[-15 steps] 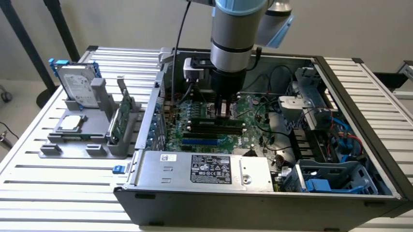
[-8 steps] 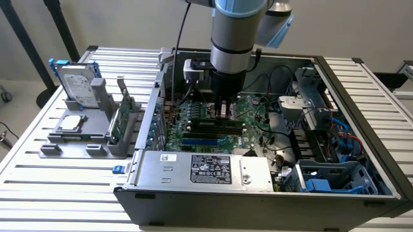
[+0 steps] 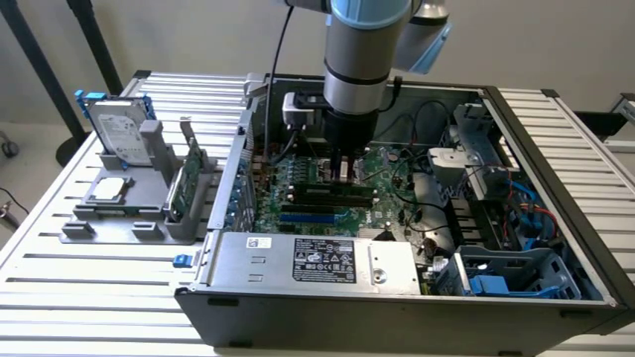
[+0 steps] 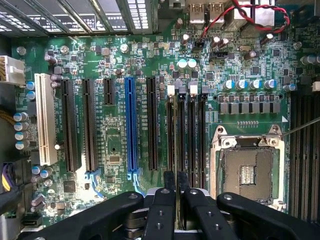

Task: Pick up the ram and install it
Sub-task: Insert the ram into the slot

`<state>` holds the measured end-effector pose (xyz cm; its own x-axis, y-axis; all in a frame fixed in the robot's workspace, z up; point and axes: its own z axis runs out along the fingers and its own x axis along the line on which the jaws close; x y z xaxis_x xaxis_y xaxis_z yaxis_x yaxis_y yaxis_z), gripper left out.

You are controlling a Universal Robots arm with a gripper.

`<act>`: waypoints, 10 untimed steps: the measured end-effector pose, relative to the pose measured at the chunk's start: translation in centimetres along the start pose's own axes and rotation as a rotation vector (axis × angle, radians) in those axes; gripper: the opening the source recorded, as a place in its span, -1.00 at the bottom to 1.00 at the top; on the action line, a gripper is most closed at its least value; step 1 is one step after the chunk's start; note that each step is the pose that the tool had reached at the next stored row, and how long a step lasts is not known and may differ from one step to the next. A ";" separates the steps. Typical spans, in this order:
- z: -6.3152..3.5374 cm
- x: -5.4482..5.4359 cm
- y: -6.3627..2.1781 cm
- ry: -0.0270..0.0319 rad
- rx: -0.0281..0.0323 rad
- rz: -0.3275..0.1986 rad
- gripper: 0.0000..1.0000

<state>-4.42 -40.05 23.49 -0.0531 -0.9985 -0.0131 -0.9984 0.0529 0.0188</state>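
The ram (image 3: pixel 317 190) is a narrow green stick with black chips. It stands on edge along the black memory slots (image 4: pixel 192 135) of the motherboard (image 3: pixel 297 216), inside the open computer case. My gripper (image 3: pixel 346 175) reaches straight down onto it, near its middle. In the wrist view the gripper (image 4: pixel 176 182) has its two black fingertips (image 4: pixel 169 181) almost together over the slots, shut on the ram's thin top edge. Whether the stick is seated in a slot I cannot tell.
A grey holder (image 3: pixel 129 216) on the exterior view's left carries a hard drive in a blue frame (image 3: pixel 119 130) and a green expansion card (image 3: pixel 193 178). The power supply (image 3: pixel 317 260) lies at the case's front. Cables and drive bays (image 3: pixel 496 216) crowd the right side. The CPU socket (image 4: pixel 247 172) is beside the slots.
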 end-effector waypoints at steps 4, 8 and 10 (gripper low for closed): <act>0.12 0.0 -0.01 0.0000 0.0000 0.000 -0.73; 0.24 0.0 -0.02 0.0000 0.0000 0.000 -0.73; 0.29 0.0 -0.02 0.0001 0.0000 0.000 -0.73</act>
<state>-4.40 -40.05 23.21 -0.0531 -0.9985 -0.0130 -0.9984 0.0529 0.0189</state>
